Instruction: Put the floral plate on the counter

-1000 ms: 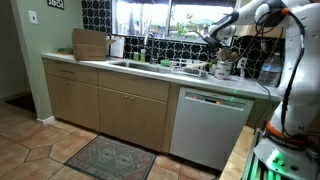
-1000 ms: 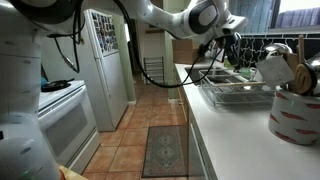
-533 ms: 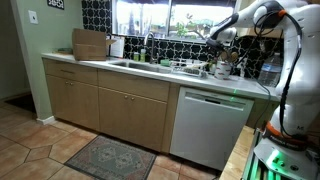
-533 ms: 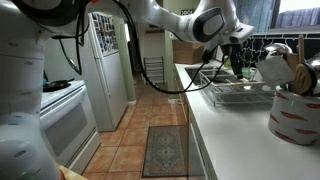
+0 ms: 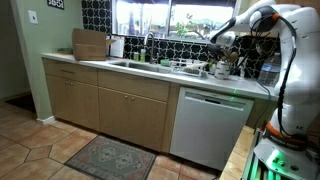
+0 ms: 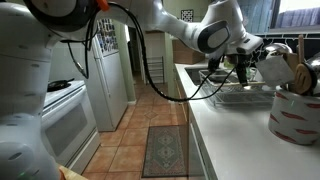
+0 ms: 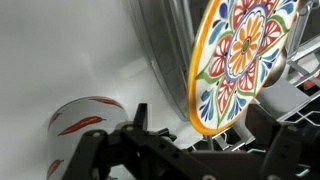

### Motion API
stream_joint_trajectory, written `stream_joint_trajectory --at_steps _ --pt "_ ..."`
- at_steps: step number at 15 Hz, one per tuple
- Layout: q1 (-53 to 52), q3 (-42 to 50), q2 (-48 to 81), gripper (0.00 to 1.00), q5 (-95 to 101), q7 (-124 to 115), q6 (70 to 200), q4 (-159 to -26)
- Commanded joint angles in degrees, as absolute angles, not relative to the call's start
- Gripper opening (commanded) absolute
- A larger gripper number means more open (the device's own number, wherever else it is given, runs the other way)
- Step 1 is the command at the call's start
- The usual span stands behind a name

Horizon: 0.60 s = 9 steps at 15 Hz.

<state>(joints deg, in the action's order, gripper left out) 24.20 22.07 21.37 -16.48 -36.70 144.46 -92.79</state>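
Note:
The floral plate [image 7: 240, 55] stands on edge in the dish rack [image 7: 290, 95]. It has a yellow rim and a bright flower pattern of red, blue and green. My gripper [image 7: 202, 122] is open, with one dark finger [image 7: 140, 115] left of the plate's lower rim and the other at the right. The fingers do not touch the plate. In both exterior views the gripper [image 5: 222, 45] [image 6: 245, 62] hangs over the dish rack [image 6: 240, 92] on the pale counter [image 5: 150, 72] [image 6: 215, 135]. I cannot make out the plate in those views.
A shiny metal spoon [image 7: 165, 40] leans right behind the plate. A white canister with red marks [image 7: 85, 120] [image 6: 295, 118] stands on the counter beside the rack. A sink sits further along, and a cardboard box [image 5: 90, 44] at the counter's end.
The jaws have gone from nearly shut to wide open. The arm has come down a little over the dish rack.

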Motion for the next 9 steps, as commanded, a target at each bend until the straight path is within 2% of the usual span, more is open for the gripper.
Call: stream_joint_trajectory --at_steps 1,5,6,7,9 --pt "25.91 20.87 24.1 1.0 -19.74 -35.45 145.87 -90.4" --pt "26.35 20.33 25.87 0.98 -20.71 -35.71 145.67 -88.16" --pt "26.42 20.24 26.3 0.92 -20.78 -35.8 145.62 -87.6" --pt "26.36 20.32 26.74 0.74 -20.52 -35.99 145.52 -87.07" --pt "26.4 20.2 27.19 0.61 -20.4 -36.07 145.48 -86.08"
